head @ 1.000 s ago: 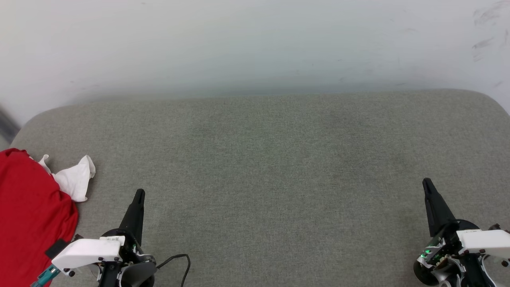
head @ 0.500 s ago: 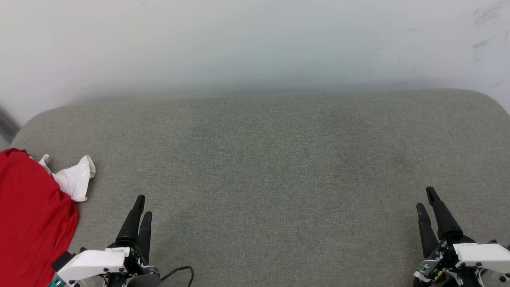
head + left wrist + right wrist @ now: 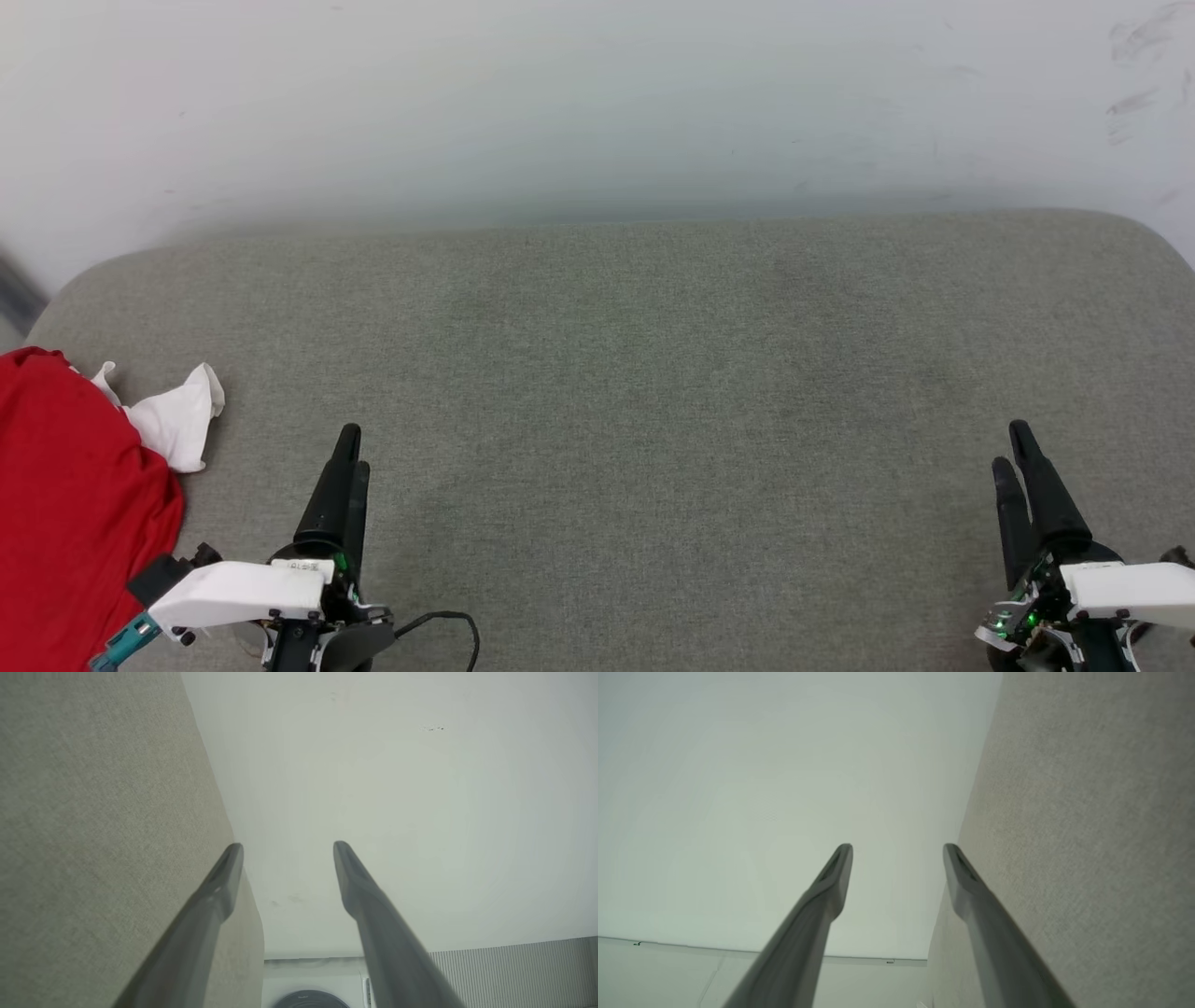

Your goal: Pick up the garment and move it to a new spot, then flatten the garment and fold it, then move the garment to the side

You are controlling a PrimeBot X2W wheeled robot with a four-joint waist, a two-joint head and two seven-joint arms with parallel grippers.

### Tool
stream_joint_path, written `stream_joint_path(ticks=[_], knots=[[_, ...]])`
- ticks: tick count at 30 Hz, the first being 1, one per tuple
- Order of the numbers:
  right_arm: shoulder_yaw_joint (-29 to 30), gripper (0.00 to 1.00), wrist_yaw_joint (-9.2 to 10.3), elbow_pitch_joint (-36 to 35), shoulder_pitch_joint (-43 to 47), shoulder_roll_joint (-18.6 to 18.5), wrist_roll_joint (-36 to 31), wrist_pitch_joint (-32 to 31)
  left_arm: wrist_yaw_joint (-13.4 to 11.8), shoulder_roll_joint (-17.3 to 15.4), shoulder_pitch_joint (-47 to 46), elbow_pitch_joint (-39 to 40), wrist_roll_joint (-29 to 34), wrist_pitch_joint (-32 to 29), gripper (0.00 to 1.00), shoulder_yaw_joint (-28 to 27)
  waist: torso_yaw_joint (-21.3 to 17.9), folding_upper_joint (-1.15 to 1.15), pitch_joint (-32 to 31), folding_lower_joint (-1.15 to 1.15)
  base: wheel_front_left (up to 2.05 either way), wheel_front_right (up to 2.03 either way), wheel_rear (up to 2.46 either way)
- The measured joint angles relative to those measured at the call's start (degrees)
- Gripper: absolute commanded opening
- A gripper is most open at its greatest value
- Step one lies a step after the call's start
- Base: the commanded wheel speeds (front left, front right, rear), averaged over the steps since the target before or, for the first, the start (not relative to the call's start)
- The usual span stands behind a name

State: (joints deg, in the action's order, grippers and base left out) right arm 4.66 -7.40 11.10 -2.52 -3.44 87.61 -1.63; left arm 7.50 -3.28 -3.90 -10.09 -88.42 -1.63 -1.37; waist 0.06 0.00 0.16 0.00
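Note:
The garment point(image 3: 70, 504) lies bunched at the left edge of the grey cushion point(image 3: 616, 373), mostly red, with a white sleeve point(image 3: 177, 420) sticking out toward the middle. Part of it runs off the head view's left side. My left gripper point(image 3: 353, 453) hovers just right of it at the lower left, open and holding nothing. At the lower right my right gripper point(image 3: 1013, 448) is open and empty too. Each wrist view looks along its spread fingers, left gripper point(image 3: 287, 851) and right gripper point(image 3: 896, 851), toward the pale wall.
The cushion's far edge meets a white wall point(image 3: 597, 103), and its corners are rounded. A black cable point(image 3: 448, 625) loops beside the left wrist. In the left wrist view a washing machine point(image 3: 310, 984) stands beyond the cushion's end.
Both grippers went from shut to open. The left one has also shifted forward and a little to the right; the garment has not moved.

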Motion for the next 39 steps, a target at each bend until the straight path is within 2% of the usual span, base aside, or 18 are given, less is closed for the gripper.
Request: stream_joint_path(ticks=[19, 20, 21, 28, 39], knots=[[-1.37, 1.00, 0.00, -5.93, 0.45, -0.51, -30.81, 3.64, 0.00, -0.15, 0.27, 4.60, 28.95, 4.32, 1.00, 1.29, 0.08, 0.00, -0.28, 0.00, 0.00, 0.00, 0.00], [-1.64, 1.00, 0.00, -6.44, 0.45, -0.57, -35.08, 3.64, 0.00, -0.37, 0.42, 5.12, 33.28, 4.87, 1.00, 1.58, 0.08, 0.00, -0.29, 0.00, 0.00, 0.00, 0.00], [-1.72, 1.00, 0.00, -6.58, 0.46, -0.58, -36.41, 3.63, 0.00, -0.44, 0.47, 5.24, 34.71, 5.02, 1.00, 1.59, 0.09, 0.00, -0.29, 0.00, 0.00, 0.00, 0.00], [-2.07, 1.00, 0.00, -7.49, 1.09, -0.62, -43.72, 3.16, 0.00, -1.05, 0.87, 6.08, 42.53, 6.38, 1.00, 2.36, 0.22, 0.00, -0.37, 0.00, 0.00, 0.00, 0.00], [-2.91, 1.00, 0.00, -9.27, 1.42, -1.00, -51.83, 2.04, 0.00, -1.64, 1.40, 6.91, 50.86, 8.01, 1.00, 3.10, 0.46, 0.00, -0.55, 0.00, 0.00, 0.00, 0.00]])
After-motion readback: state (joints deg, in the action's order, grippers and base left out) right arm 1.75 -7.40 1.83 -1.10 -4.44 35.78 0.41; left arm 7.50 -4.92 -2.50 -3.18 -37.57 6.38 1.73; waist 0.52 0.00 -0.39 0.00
